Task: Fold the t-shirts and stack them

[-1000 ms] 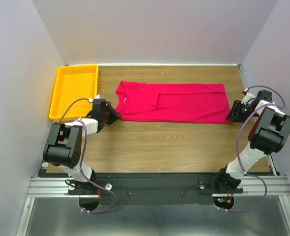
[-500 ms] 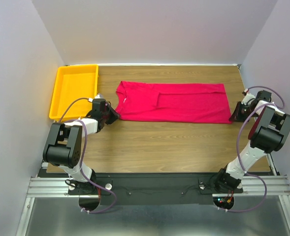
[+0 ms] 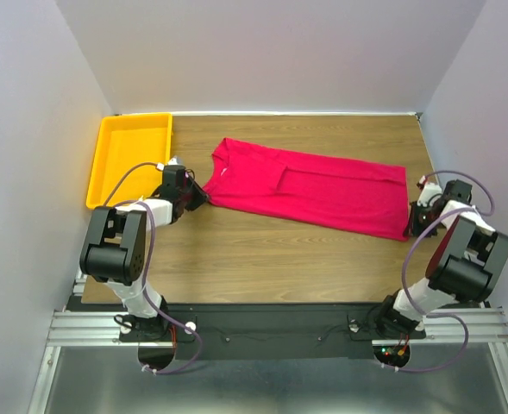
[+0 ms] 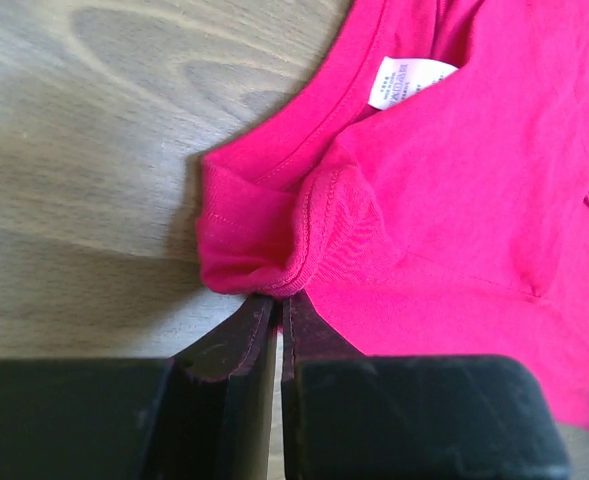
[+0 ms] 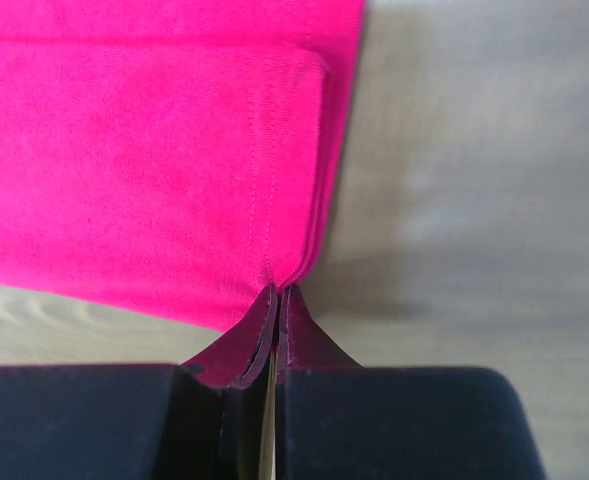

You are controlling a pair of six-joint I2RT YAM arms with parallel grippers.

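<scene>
— Where is the t-shirt [image 3: 310, 187]?
— Laid out long on the table [image 3: 279, 250], slanting from near the yellow tray [image 3: 98, 168] toward my right side (white label [image 4: 406, 82] showing at the collar).
— And your pincers?
— My left pincer [image 4: 277, 305] is clenched on the bunched fabric beside the collar; my right pincer [image 5: 274, 295] is clenched on the hem corner.

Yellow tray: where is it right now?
Top external view: the yellow tray sits at the far left corner of the table, just left of the left end effector and the collar end of the red t-shirt.
</scene>
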